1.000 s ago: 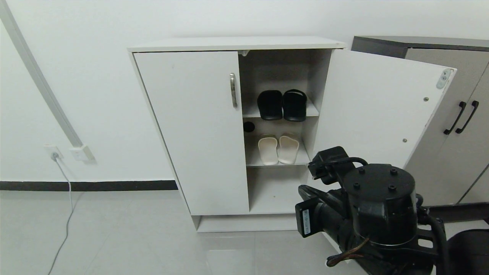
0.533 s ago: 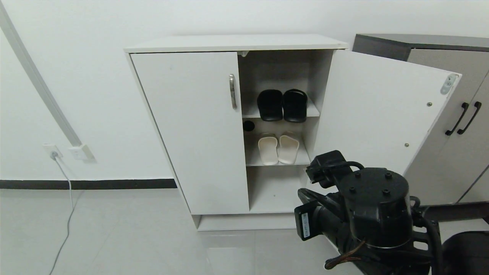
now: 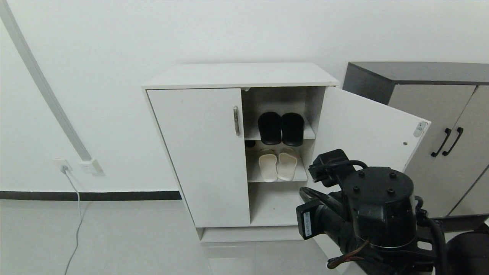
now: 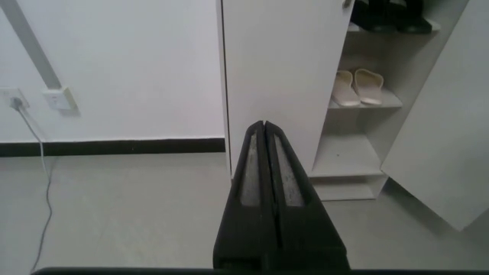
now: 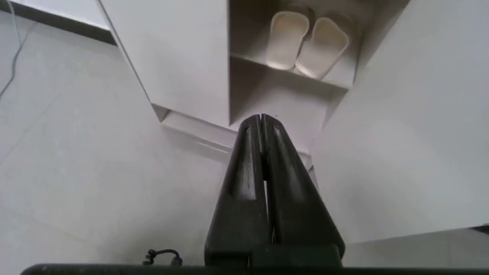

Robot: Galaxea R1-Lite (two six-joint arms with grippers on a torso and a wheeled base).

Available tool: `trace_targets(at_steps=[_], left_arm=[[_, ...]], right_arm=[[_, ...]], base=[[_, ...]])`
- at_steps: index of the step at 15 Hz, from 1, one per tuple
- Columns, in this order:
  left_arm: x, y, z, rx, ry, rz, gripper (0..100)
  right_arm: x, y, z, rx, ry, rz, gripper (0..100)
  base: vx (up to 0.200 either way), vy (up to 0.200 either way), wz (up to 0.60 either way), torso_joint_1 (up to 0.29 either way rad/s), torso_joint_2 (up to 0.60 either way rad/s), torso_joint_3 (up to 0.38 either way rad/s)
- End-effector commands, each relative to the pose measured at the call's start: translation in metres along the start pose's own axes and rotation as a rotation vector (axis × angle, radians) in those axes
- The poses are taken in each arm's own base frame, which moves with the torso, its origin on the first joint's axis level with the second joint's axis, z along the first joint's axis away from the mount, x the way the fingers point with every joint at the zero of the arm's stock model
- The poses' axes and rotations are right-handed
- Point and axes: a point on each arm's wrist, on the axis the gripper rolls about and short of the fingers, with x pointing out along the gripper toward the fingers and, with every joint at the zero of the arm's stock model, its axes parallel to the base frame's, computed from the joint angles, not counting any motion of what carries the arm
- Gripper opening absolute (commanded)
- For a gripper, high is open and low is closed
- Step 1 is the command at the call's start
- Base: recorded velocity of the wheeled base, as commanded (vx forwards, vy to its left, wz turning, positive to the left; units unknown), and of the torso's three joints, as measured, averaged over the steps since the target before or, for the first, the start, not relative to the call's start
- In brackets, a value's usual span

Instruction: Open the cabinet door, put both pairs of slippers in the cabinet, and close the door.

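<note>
The white cabinet [image 3: 237,76] stands against the wall with its left door [image 3: 198,152] closed and its right door [image 3: 363,141] swung open. Inside, the black slippers [image 3: 281,128] sit on the upper shelf and the white slippers [image 3: 277,166] on the shelf below. My right arm [image 3: 378,214] hangs low in front of the open door. My right gripper [image 5: 262,118] is shut and holds nothing, pointing at the cabinet's lower compartment below the white slippers [image 5: 306,34]. My left gripper [image 4: 263,126] is shut and empty, facing the closed left door [image 4: 279,69].
A grey cabinet [image 3: 439,133] with black handles stands right beside the open door. A wall socket [image 3: 63,166] with a hanging cable is at the left. Bare tiled floor [image 3: 114,236] lies in front and to the left.
The whole head picture has shifted: the cabinet now looks smaller and lower, so the camera has moved up. The slippers, doors and both shut grippers stand as before.
</note>
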Motion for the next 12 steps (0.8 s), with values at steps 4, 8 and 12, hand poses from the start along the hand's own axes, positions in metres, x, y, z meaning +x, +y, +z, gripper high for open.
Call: trace_targets(at_steps=[4, 8, 12], left_arm=[[0.0001, 0.0000, 0.0001, 0.000, 0.000, 0.001, 0], [0.0001, 0.0000, 0.0001, 0.000, 0.000, 0.001, 0], [0.0001, 0.0000, 0.0001, 0.000, 0.000, 0.001, 0]], right_arm=[[0.0000, 0.0004, -0.0011, -0.002, 0.001, 0.001, 0], [-0.0007, 0.0001, -0.0003, -0.002, -0.001, 0.002, 0], [-0.0019, -0.0006, 0.0013, -0.002, -0.007, 0.003, 0]], base=[[0.000, 0.000, 0.00, 0.140, -0.47, -0.331], [0.000, 0.000, 0.00, 0.165, -0.48, -0.315], [0.000, 0.000, 0.00, 0.188, -0.51, -0.314]])
